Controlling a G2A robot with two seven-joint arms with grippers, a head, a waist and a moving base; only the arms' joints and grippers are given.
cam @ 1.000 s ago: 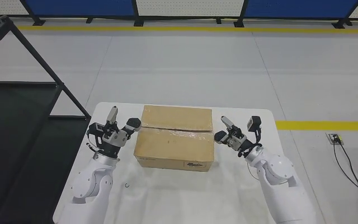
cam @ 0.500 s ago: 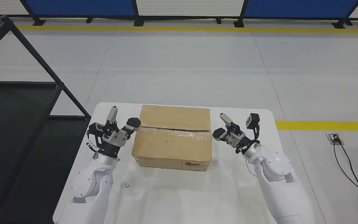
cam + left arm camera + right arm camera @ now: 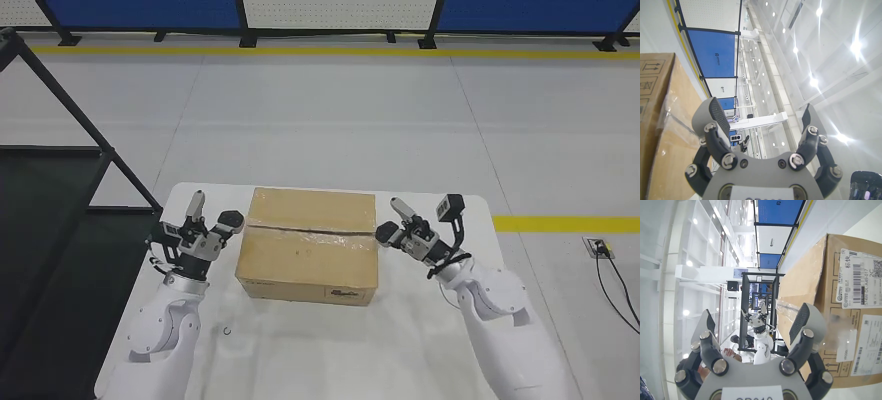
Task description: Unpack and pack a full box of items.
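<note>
The box carries most of the print. On its right end are two white stickers. The barcode label shows barcodes, a square code and rows of characters and digits. The fine-print label has small lines of text and another barcode. Outlined handling marks are printed beside them. The left end bears framed handling marks too, among them a pair of arrows. A dark mark on the near side is too small to read. The far blue panel bears a small dark logo.
</note>
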